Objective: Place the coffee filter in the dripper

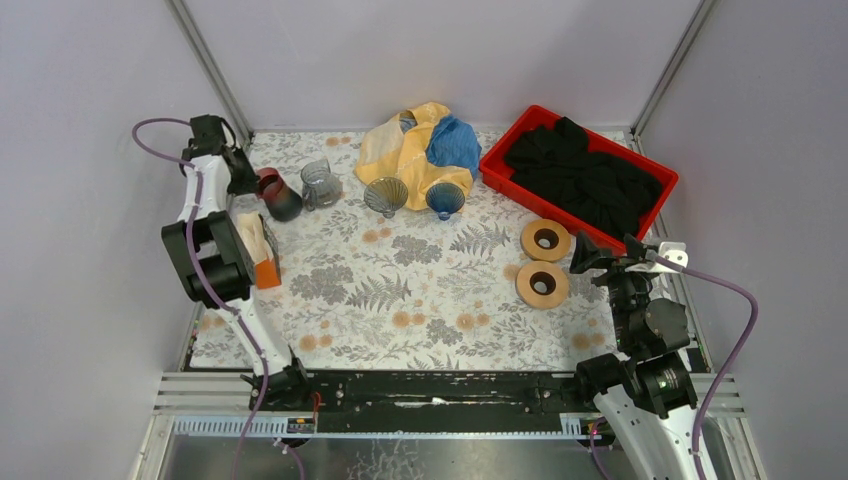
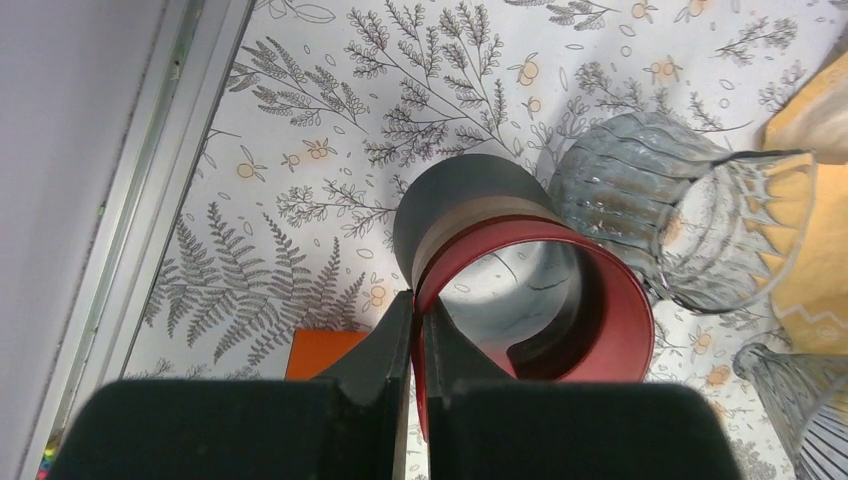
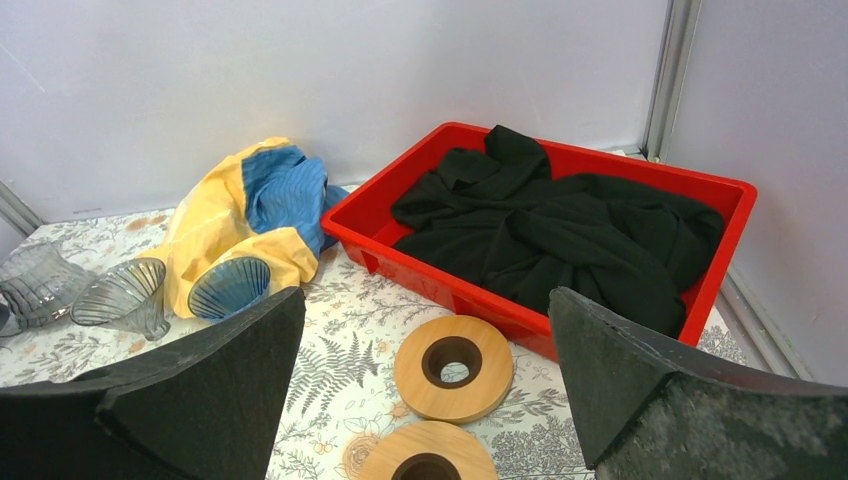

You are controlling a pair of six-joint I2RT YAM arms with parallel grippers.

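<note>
**Coffee filter** (image 1: 254, 236): pale paper stack standing in an orange holder (image 1: 268, 272) at far left, well apart from the drippers. Judged light, limp and easily creased (best pinched at a top edge).

**Grey dripper** (image 1: 385, 195), **blue dripper** (image 1: 444, 199): ribbed glass cones, probably slick and fragile.

**Left gripper** (image 2: 420, 312): fingers pinched on the rim of a red cup (image 2: 560, 300).

**Right gripper** (image 3: 425, 310): fingers spread wide, holding nothing.

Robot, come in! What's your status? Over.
Left fingers shut on red cup rim. Right fingers open, empty, by wooden rings. No filter in clear dripper or blue dripper yet. Glass mug close beside cup.
</note>
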